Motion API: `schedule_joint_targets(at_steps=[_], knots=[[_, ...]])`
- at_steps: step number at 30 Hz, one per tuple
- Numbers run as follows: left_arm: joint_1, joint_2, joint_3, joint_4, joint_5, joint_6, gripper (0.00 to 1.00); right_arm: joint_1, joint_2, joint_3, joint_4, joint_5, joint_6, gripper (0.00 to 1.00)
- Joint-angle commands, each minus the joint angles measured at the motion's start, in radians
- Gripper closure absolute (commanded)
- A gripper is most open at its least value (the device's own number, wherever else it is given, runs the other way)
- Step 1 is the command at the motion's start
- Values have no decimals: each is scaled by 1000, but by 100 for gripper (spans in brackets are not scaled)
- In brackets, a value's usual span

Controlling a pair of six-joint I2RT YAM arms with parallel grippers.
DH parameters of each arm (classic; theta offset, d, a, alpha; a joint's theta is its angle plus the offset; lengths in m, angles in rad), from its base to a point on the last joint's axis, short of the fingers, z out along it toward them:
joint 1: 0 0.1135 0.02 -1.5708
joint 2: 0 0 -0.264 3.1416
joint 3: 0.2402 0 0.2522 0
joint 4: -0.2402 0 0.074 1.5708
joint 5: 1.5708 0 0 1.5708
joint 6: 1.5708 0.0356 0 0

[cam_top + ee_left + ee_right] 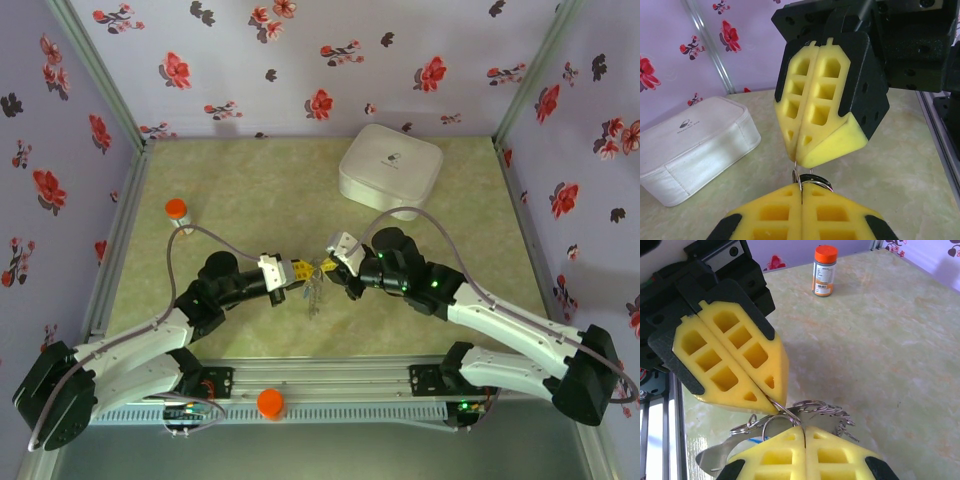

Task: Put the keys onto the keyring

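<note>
My left fingers and right fingers are both closed, meeting tip to tip above the middle of the tabletop. Each pinches the thin wire of the keyring. It looks light, stiff and slick (the foam grips it only at the very tips), so I judge the rim is the place to hold it, and a key by its flat head. The keys dangle loose below the pinch, long axes roughly straight down toward the tabletop. The ring's wire spans across between my two tips.
</note>
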Motion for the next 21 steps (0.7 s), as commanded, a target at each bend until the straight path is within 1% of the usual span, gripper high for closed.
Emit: schedule_joint_targets(at_steps=[1, 8, 15, 21], knots=[[-12, -29, 14, 50, 59, 29, 100, -28, 21, 42, -29, 40, 36, 100], [-13, -41, 4, 69, 63, 65, 100, -46, 60, 83, -96, -33, 57, 100], [-13, -54, 55, -75, 98, 179, 100, -86, 94, 113, -132, -135, 89, 100], [-13, -54, 50, -30, 108, 200, 100, -106, 112, 133, -165, -167, 105, 100]])
